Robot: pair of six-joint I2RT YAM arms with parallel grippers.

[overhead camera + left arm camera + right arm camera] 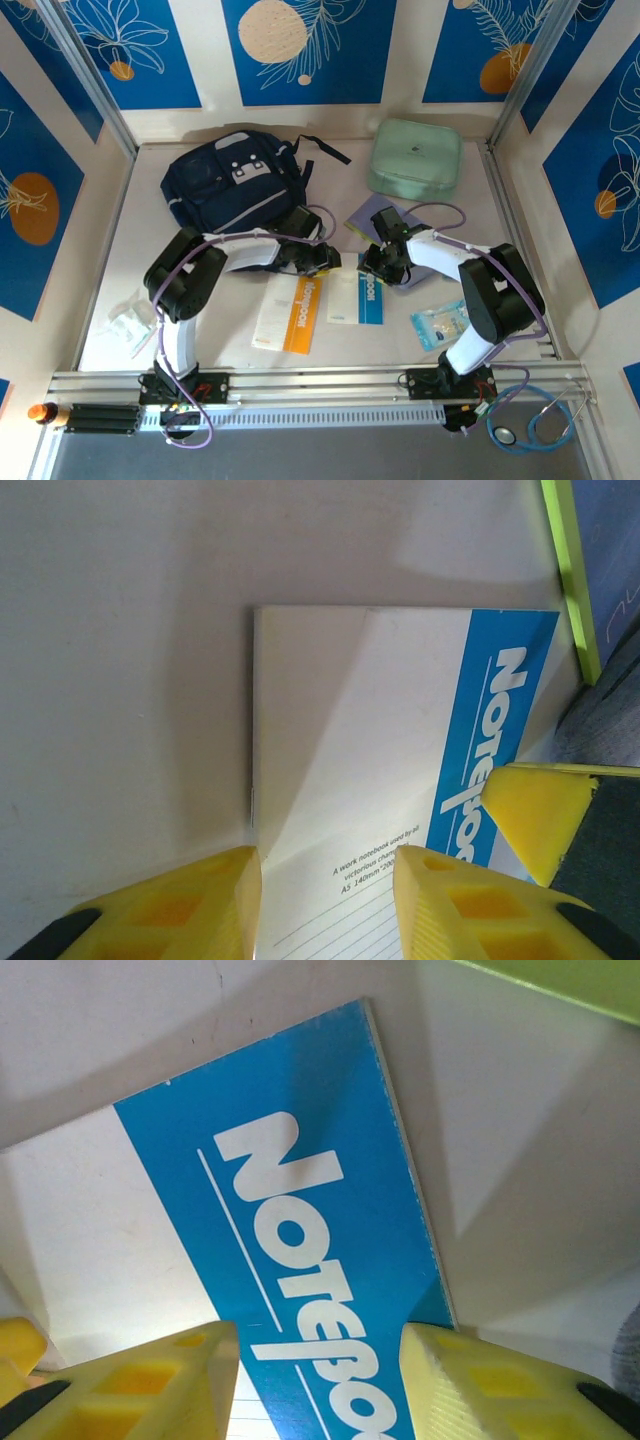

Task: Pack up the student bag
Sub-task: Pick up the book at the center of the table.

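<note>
The student bag point(235, 180), dark navy with pale patches and black straps, lies at the back left of the table. A white notebook with a blue stripe point(357, 298) lies flat in the middle front. Both grippers hang over its far end. My left gripper point(320, 262) is open. In the left wrist view point(325, 865) one finger sits by the notebook's point(350, 730) white edge and the other over its cover. My right gripper point(378, 262) is open too. In the right wrist view point(320, 1335) it straddles the blue stripe point(300, 1210), pinching nothing.
An orange-striped notebook point(290, 313) lies left of the blue one. A mint-green zip case point(415, 158) sits at the back right, and a purple book point(372, 215) lies under the right arm. A small packet point(440, 325) lies front right and a clear plastic bag point(130, 320) front left.
</note>
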